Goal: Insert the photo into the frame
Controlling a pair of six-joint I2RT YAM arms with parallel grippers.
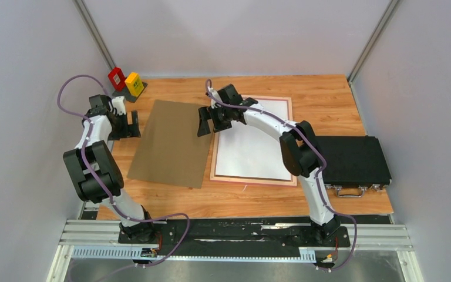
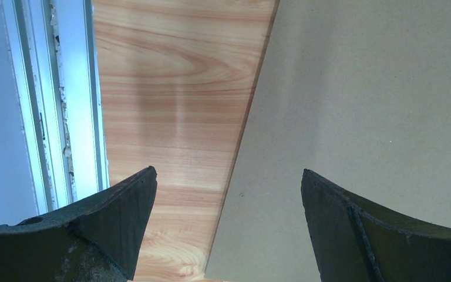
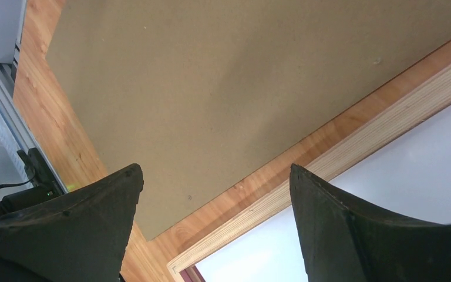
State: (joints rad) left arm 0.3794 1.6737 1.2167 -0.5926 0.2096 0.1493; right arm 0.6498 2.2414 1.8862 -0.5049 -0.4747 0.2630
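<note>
The frame (image 1: pixel 252 181) lies flat right of the table's middle, its light wood side (image 3: pixel 340 158) up. A plain white sheet (image 1: pixel 252 147) fills its opening; no printed picture shows, so I cannot tell whether it is the photo lying face down. A brown backing board (image 1: pixel 173 144) lies just left of the frame. My right gripper (image 1: pixel 207 123) hangs open and empty over the gap between the board (image 3: pixel 211 76) and the frame's far left corner. My left gripper (image 1: pixel 130 124) is open and empty above the board's left edge (image 2: pixel 358 88).
A black case (image 1: pixel 352 158) sits at the table's right edge, beside the frame. A red box (image 1: pixel 117 78) and a yellow box (image 1: pixel 134 84) stand at the back left corner. A metal rail (image 1: pixel 235 235) runs along the near edge.
</note>
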